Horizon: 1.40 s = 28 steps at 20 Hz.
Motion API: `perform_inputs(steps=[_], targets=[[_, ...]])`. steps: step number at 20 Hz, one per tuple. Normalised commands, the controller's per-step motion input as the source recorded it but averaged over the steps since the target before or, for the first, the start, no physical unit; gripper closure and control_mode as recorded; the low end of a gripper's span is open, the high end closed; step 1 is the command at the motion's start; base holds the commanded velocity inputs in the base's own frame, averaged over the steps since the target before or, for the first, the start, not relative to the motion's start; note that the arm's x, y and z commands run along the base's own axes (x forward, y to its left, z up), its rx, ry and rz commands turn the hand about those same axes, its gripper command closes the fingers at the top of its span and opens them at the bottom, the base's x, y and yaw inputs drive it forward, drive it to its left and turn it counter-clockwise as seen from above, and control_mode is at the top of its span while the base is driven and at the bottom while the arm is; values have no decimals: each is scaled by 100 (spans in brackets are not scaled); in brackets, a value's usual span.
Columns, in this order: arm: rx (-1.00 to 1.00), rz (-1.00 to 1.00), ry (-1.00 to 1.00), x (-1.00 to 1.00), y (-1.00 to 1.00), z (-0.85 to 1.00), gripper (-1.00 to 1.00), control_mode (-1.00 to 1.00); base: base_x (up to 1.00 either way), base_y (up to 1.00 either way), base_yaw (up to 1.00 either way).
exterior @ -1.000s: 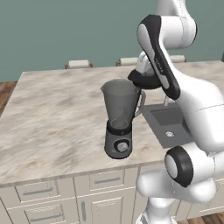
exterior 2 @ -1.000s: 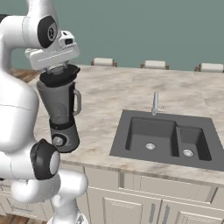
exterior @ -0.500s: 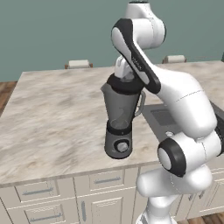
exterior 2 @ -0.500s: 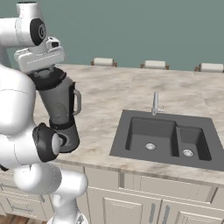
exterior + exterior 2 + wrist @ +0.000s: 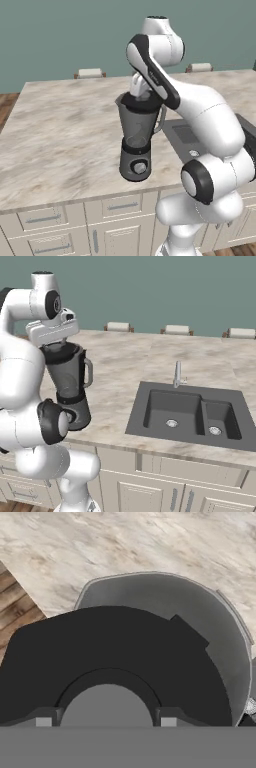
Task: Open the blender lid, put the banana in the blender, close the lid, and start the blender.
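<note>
Blender (image 5: 137, 145) upright near front edge of marble bench (image 5: 60, 130), left of sink (image 5: 187, 413), blender lid (image 5: 115, 662) partly over jar mouth, tool (image 5: 106, 719) part-open, fingers (image 5: 44, 718) astride lid's centre cap, firm grip cannot be confirmed.

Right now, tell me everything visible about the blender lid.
The blender lid is a round, matte black disc with a small tab at its edge and a raised grey centre cap. The gripper is closed on that cap, one finger on each side. In the hand view it sits off-centre over the blender, leaving a crescent of the grey translucent jar's mouth uncovered. From the base views it is at the jar's top, under the hand.
</note>
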Motion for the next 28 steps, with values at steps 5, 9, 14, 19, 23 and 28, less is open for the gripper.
perform_inputs(steps=[5,9,14,19,23,28], targets=[[5,6,0,55,0,0,100,-100,0,0,0],[2,5,0,43,0,0,100,-100,0,0,0],[0,3,0,25,0,0,100,-100,0,0,0],[0,1,0,1,2,-24,100,-100,0,0,0],[0,0,0,-21,17,-22,100,-100,0,0,0],[0,0,0,-3,22,-14,100,-100,0,0,0]])
